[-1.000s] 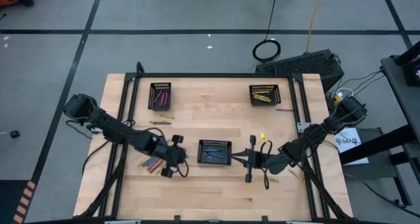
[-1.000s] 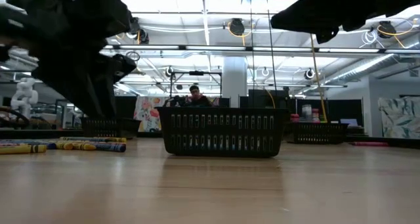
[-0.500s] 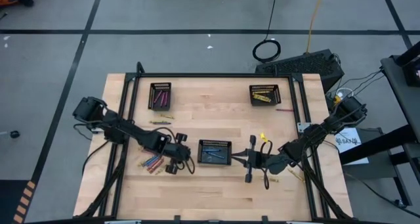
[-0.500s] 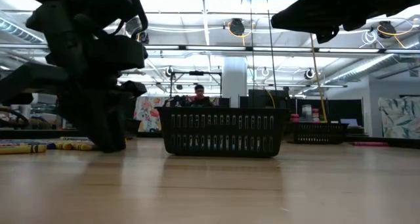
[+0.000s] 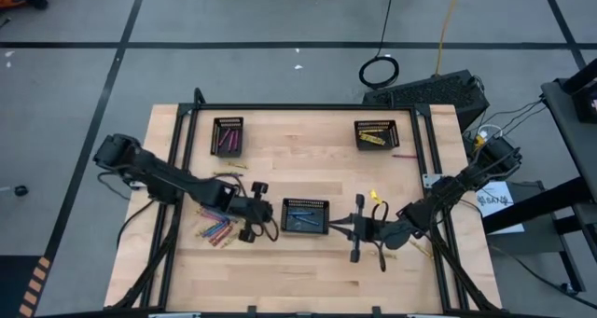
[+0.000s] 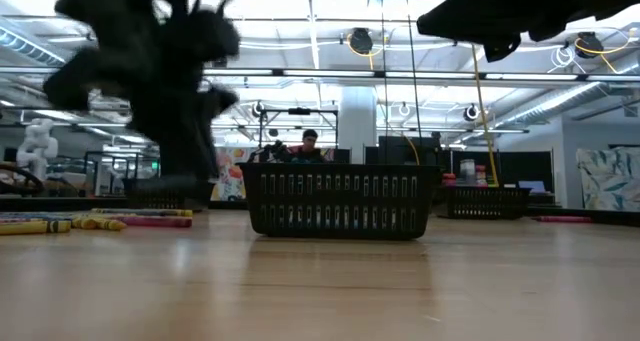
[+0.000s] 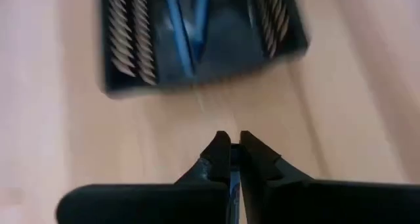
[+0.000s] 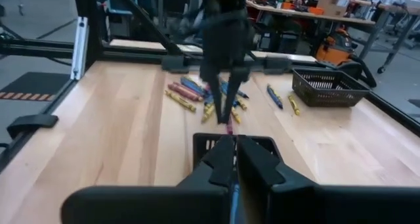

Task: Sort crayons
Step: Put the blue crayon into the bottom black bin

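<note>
Loose crayons (image 5: 215,231) lie in a pile on the wooden table, left of the middle black tray (image 5: 305,215), which holds blue crayons (image 7: 187,20). My left gripper (image 5: 269,214) hangs between pile and tray, off the table, shut and empty. My right gripper (image 5: 334,226) waits shut just right of the tray, holding nothing that I can see. My left gripper holds no crayon between its two fingertips (image 7: 220,152). The fingers slant down toward the middle tray. They are lifted clear of the table.
A far-left tray (image 5: 228,136) holds pink crayons and a far-right tray (image 5: 375,133) holds yellow ones. Single crayons lie at the left (image 5: 229,173), right of centre (image 5: 375,195) and at the far right (image 5: 403,155). Black frame rails border the table.
My left gripper stood with its fingers down on the table at the crayon pile. It has since risen and gone toward the middle tray. In the low view, a blue crayon at the pile's end no longer lies there.
</note>
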Available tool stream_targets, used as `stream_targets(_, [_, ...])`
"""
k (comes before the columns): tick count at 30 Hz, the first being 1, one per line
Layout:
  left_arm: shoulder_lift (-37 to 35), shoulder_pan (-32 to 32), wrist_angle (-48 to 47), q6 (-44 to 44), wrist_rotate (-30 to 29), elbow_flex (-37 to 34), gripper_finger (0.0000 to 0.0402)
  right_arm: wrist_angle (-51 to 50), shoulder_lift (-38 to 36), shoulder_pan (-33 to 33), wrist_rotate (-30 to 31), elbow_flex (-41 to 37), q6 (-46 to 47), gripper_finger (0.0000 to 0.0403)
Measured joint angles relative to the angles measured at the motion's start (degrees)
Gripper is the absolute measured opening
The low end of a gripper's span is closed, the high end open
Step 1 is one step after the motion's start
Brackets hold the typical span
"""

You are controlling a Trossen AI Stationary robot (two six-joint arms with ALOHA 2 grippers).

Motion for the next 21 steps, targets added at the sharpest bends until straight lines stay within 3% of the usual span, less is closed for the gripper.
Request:
stream_targets(5, [-7.3,-0.1,-2.9,-0.4,-2.7,2.4,0.0002,2.2,-1.4,1.9,0.6,0.0,-3.2,0.0006])
stream_targets(9, [-9.8,-0.1,9.9,-0.5,-0.5,2.1,0.0003,2.2,-4.7,4.7,6.1,0.0,-6.2,0.0006])
stream_targets(14, [-4.3,0.0,29.4,1.5,4.0,1.7,0.0002,2.7,-9.3,8.3,10.7,0.0,-11.0,0.0006])
stream_targets(18, [2.3,0.7,36.1,6.7,2.8,1.6,0.0002,3.5,-10.8,10.1,10.7,0.0,-12.6,0.0006])
stream_targets(21, [3.3,0.9,33.1,6.7,2.2,3.0,0.0001,3.4,-10.9,10.8,10.7,0.0,-12.5,0.0006])
